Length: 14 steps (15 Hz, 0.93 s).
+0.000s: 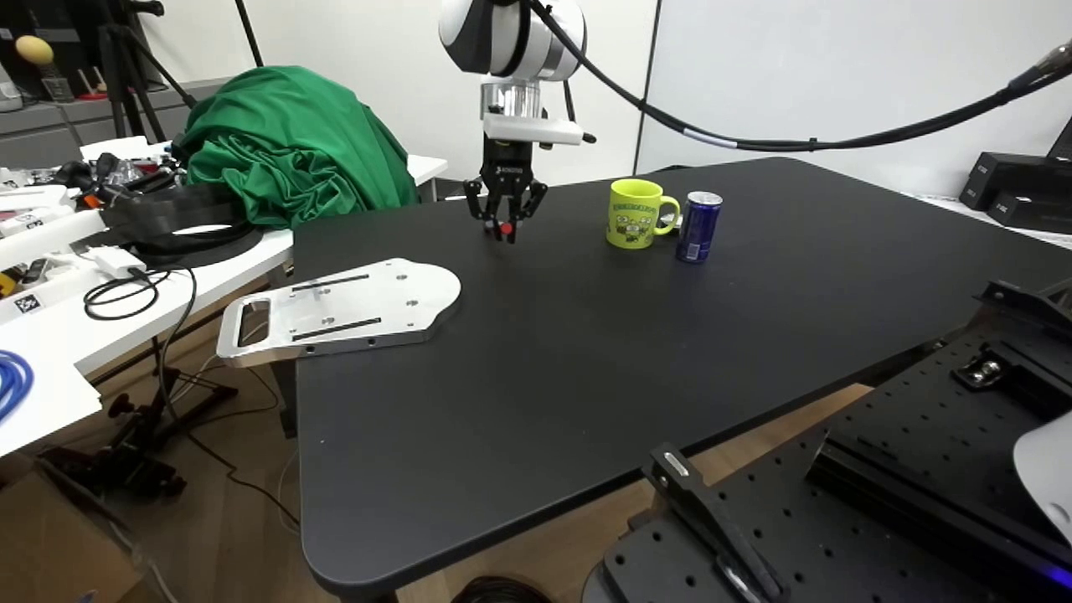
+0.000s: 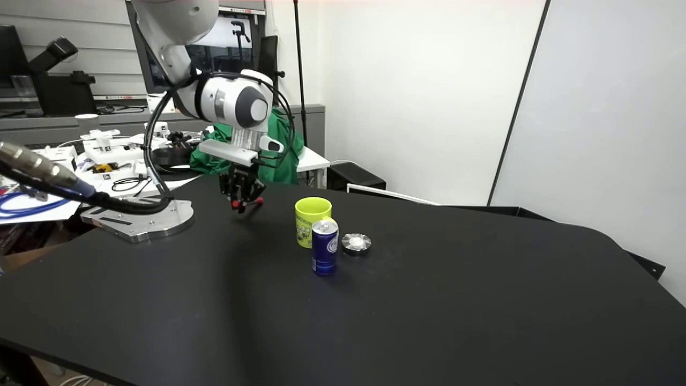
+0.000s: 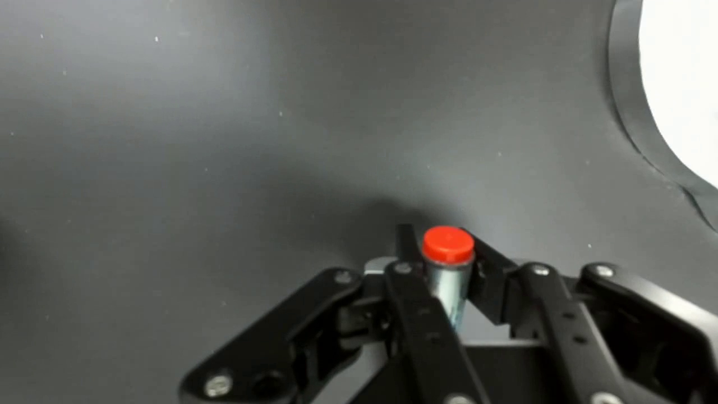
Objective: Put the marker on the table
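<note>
Jaws Clamped on the Marker [image 3: 451, 275], Low Over the Counter [image 1: 544, 377]

The jaws are drawn together on the marker, parted only by its thickness. In the wrist view a black jaw lies along each side of its slim greyish body, and the round red end shows between them, facing the camera. In both exterior views a red end appears down at the tips of the jaws, which point downward; whether those tips touch the black counter, I cannot tell. In an exterior view a second red spot [image 2: 259, 201] sits just beside the jaws; whether it is the marker's other end is unclear.

The marker is near an edge of the counter, between the silver plate [image 1: 377, 293] and the yellow mug [image 1: 632, 216], apart from both. Just beside the mug stands the blue can [image 1: 700, 227], upright, with a low round disc [image 2: 356, 244] lying close by. The white arm [image 2: 230, 99] reaches down to the jaws from above. A green cloth [image 1: 293, 142] is heaped beyond the plate.
</note>
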Tool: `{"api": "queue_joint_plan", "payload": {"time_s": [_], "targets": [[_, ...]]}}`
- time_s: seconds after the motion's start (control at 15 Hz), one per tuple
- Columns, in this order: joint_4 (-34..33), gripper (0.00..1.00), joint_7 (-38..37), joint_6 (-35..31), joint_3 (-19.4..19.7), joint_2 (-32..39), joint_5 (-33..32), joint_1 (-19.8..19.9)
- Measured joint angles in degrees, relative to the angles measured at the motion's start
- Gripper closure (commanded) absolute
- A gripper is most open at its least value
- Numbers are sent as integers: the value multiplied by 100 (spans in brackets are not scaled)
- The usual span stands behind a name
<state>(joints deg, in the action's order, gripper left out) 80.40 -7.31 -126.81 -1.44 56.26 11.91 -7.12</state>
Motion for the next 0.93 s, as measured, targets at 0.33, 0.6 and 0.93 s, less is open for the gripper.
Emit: {"api": "queue_joint_plan", "payload": {"time_s": [0.33,0.6,0.93], "targets": [[1180,27,-2,-430,-47,-555,-102,-27],[1497,1,-26,-407,-48,-946,-174,-34],[1509,0,-26,-62,-47,-1440,-180,29]]}}
